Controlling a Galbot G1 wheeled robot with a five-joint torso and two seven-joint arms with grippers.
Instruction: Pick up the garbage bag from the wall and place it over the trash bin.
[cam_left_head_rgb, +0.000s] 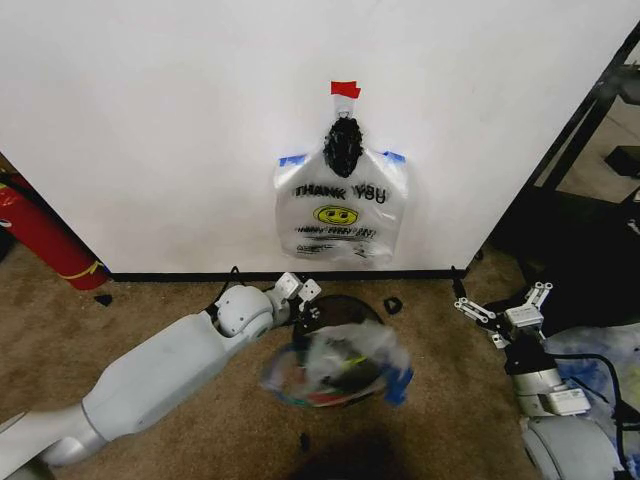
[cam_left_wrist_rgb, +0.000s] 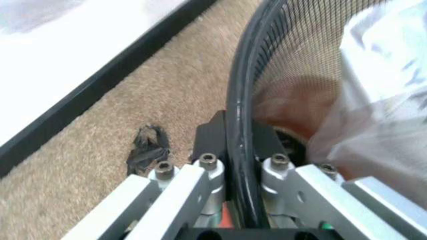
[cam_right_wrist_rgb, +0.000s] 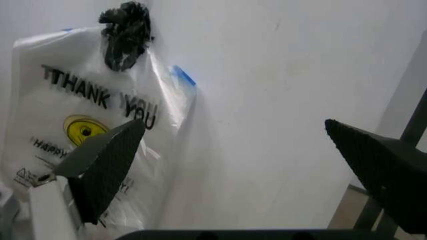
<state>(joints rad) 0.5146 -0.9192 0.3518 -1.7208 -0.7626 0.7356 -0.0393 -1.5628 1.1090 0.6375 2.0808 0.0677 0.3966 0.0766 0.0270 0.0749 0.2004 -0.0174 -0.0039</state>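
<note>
Nearest the robot, the garbage bag (cam_left_head_rgb: 340, 365) already lies crumpled over the mouth of the trash bin (cam_left_head_rgb: 352, 305), w/ blue patches at its right edge and the bin's red base glowing through the film. The left gripper (cam_left_head_rgb: 303, 300) sits at the bin's far-left rim; in the left wrist view its 2 fingers (cam_left_wrist_rgb: 200, 192) straddle the black rim (cam_left_wrist_rgb: 239, 125), 1 inside and 1 outside, clamped on it or very close to (no gap visible either side). Judgement: the step is seating the bag around the rim, not just on top, so the film needs spreading outward and tucking past the edge w/o dragging the light bin across the carpet (cam_left_wrist_rgb: 167, 90). The bag is thin, crinkly and slippery, likely to spring back; the bin wall is fine black mesh under a smooth round hoop, good purchase for a pinch. The right gripper (cam_left_head_rgb: 505, 305) waits off to the right over the carpet, fingers spread wide, holding nothing. Farther back, on the wall (cam_left_head_rgb: 150, 120) above the black baseboard (cam_left_head_rgb: 170, 275), hangs the white "THANK YOU" bag (cam_left_head_rgb: 340, 215) w/ a smiley, bunched black at its top under red tape (cam_left_head_rgb: 345, 89).
</note>
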